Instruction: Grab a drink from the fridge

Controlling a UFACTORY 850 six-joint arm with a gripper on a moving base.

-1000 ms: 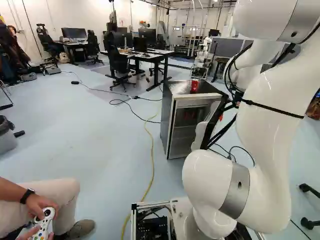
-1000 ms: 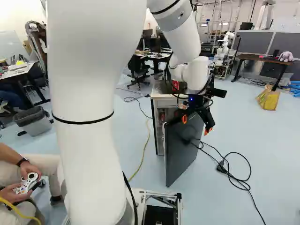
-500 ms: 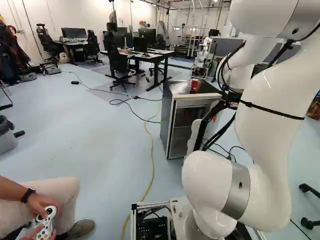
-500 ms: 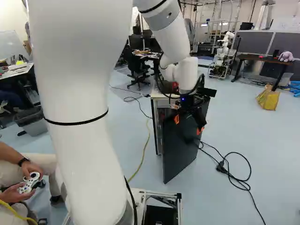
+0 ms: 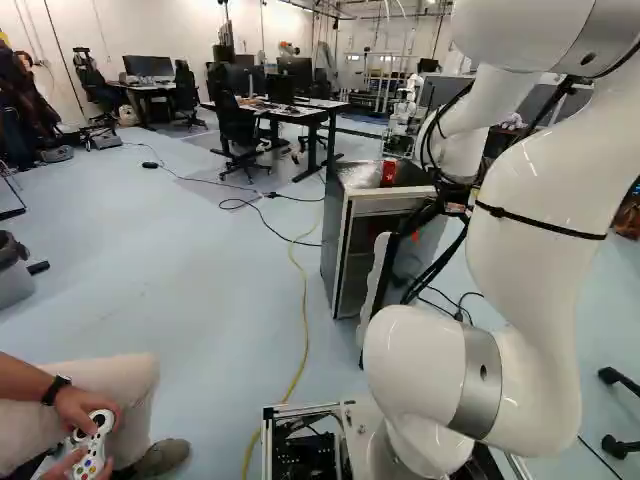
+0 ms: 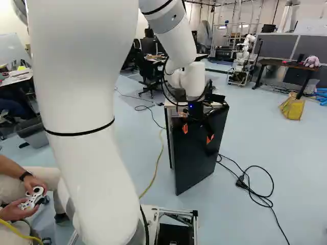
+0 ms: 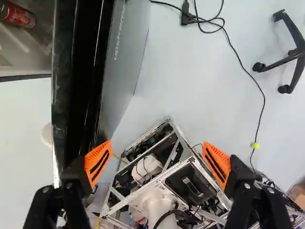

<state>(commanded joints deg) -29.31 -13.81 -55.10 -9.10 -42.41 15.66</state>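
Gripper (image 7: 157, 145) is hanging spread and empty by the door (image 6: 199, 158) of the fridge (image 5: 336, 235) — wider swing is likely calling for one finger easing its inner face outward — red can (image 5: 389, 172) standing atop the fridge.

Mid-frame in the right base view, the fridge door (image 6: 196, 161) screens the fridge (image 5: 334, 235) from the hand (image 6: 197, 134); center frame in the left base view, room opens left of the door.
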